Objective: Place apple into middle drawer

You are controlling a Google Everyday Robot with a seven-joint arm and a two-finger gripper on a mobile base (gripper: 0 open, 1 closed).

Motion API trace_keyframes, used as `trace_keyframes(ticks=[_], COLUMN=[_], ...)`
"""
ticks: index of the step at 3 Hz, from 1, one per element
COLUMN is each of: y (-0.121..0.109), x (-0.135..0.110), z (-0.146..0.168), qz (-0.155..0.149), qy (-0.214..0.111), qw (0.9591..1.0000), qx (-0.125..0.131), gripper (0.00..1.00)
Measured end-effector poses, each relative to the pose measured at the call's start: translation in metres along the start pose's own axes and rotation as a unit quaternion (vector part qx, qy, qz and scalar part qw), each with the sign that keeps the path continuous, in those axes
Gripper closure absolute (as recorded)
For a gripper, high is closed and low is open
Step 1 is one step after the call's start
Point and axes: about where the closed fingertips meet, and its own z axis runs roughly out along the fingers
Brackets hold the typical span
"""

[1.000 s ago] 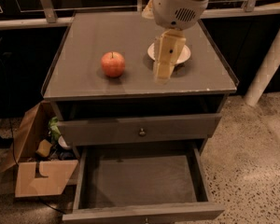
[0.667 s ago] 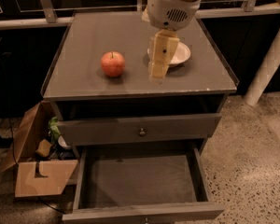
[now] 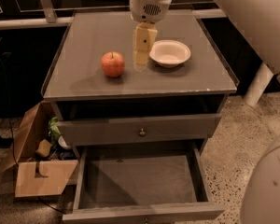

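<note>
Mara: Since a second ago the gripper [image 3: 141,64] has been sliding left off the white bowl [image 3: 170,53]. It was covering the bowl then, and now it is hanging in the gap between the bowl and the apple [image 3: 113,64].

Jon: Is it touching either one?

Mara: It is hanging just beside the bowl's left rim and near the apple, but apart from it. It is pointing down over the tabletop [image 3: 93,31]. It is not touching that surface.

Jon: Is it gripping anything?

Mara: Nothing is showing in its grasp. How far it is standing open, I cannot tell.

Jon: Where is the apple sitting?

Mara: It is resting on the grey tabletop, left of centre, stem up, in the same spot as before. It is casting a soft shadow to its left.

Jon: And the middle drawer?

Mara: The middle drawer [image 3: 140,181] is standing pulled well out at the bottom of the cabinet, its flat grey floor facing the camera. The upper drawer [image 3: 186,126], with its small round knob [image 3: 142,132], is sitting above it and set farther back.

Jon: Anything around the cabinet?

Mara: A cardboard box [image 3: 42,176] is lying open on the speckled floor [image 3: 233,157] to the left. The white arm [image 3: 149,1] is reaching down from the top edge.
</note>
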Motion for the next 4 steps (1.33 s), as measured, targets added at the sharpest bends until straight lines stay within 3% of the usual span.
trace_keyframes(ticks=[1,3,4], y=[-0.004,-0.051,-0.052], x=[-0.005,-0.058,-0.059], z=[0.006,0.024,0.027], qz=[-0.002,-0.046,-0.047], qy=[-0.015,-0.050,-0.050], qw=[0.9999,0.9976,0.9976], qx=[0.001,0.014,0.012], gripper=[0.00,0.00,0.00])
